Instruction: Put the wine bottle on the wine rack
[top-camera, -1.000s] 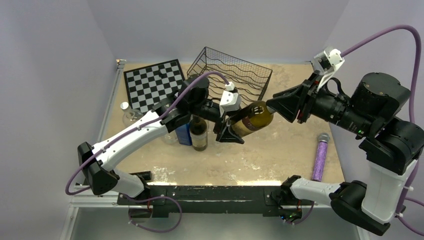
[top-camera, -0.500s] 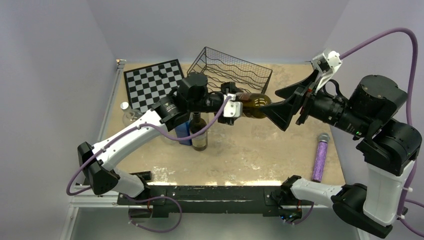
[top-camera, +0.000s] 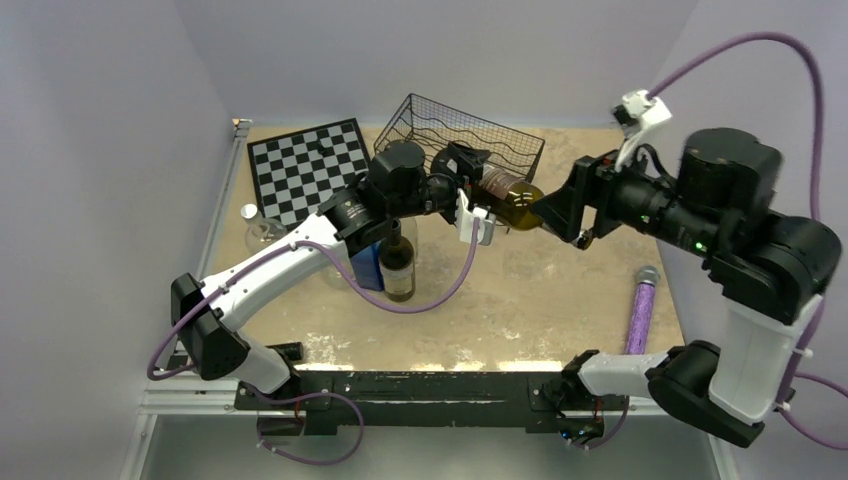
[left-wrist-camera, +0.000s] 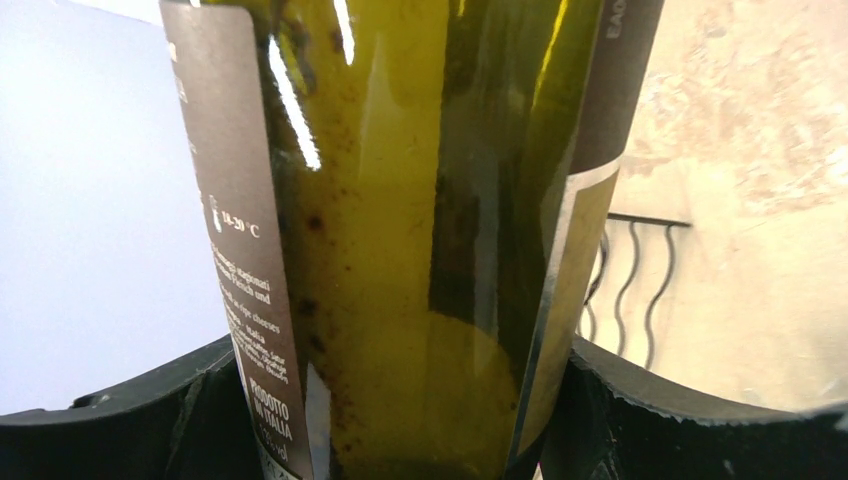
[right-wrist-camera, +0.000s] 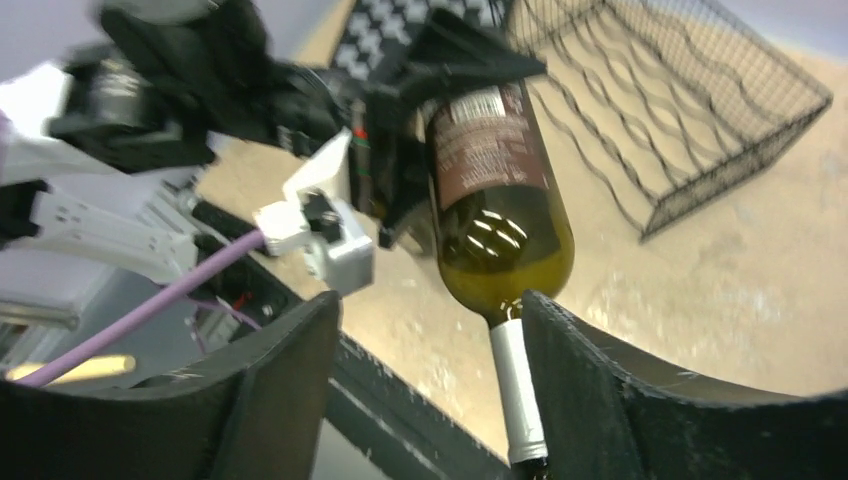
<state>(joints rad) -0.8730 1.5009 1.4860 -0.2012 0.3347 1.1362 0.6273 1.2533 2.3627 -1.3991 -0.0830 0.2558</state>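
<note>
Left fingers (left-wrist-camera: 130, 425) clasp wine bottle (left-wrist-camera: 420, 250); neck between parted right fingers (right-wrist-camera: 285, 400).

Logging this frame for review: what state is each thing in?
Wine bottle: airborne, lying sideways.
Left jaws: shut on the wine bottle's body.
Right jaws: open around its neck.
Wine rack: no bottle seen inside.
Second bottle: upright on table.

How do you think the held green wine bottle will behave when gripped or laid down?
The wine bottle looks glossy glass: probably slippery and breakable. Its round body would likely roll outside the wine rack. Light passes through it, so it seems empty and fairly light.
</note>
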